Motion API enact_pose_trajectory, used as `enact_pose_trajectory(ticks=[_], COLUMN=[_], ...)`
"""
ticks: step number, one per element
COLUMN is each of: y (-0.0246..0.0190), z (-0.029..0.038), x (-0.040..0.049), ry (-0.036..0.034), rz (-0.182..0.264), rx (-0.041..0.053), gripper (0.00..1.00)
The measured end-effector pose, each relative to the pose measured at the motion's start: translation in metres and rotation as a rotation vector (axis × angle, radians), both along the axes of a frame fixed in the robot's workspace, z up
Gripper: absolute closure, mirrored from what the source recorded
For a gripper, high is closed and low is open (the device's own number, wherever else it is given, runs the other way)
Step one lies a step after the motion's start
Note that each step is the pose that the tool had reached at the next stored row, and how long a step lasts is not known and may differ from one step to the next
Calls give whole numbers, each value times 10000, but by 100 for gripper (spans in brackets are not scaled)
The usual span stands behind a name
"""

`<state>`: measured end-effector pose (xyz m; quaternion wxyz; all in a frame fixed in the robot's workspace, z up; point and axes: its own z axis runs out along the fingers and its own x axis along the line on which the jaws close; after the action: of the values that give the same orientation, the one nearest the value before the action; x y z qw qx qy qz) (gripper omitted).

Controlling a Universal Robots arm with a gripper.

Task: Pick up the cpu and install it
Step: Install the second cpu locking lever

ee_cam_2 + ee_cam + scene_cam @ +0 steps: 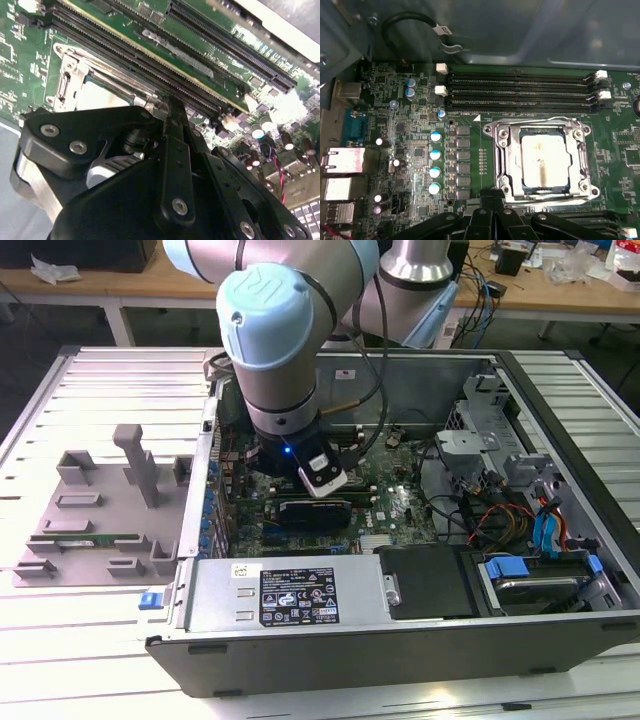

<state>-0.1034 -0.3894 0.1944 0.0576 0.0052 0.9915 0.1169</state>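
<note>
While the pincer (487,207) hovers close, the cpu (544,161) sits in its socket (502,150)

A table (90,380) of pale metal slats carries everything. Directly on it, toward three o'clock in the exterior view, lies an open computer case (400,640) on its side. At nine o'clock, just beside the case, rests a grey fixture tray (100,510) with upright posts.
</note>
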Motion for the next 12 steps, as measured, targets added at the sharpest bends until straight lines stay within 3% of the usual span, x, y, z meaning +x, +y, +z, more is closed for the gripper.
enact_pose_trajectory(ticks=[2, 4, 6, 9, 10, 12], y=[0, 1, 0, 18, 48, 102], z=[4, 55, 87, 173, 197, 212], x=[0, 2, 2, 17, 30, 88], ry=[0, -3, 4, 2, 3, 4], rz=[0, 1, 1, 0, -1, 0], rx=[2, -57, -232, -283, -339, -592], gripper=[89, 89, 89, 89, 89, 89])
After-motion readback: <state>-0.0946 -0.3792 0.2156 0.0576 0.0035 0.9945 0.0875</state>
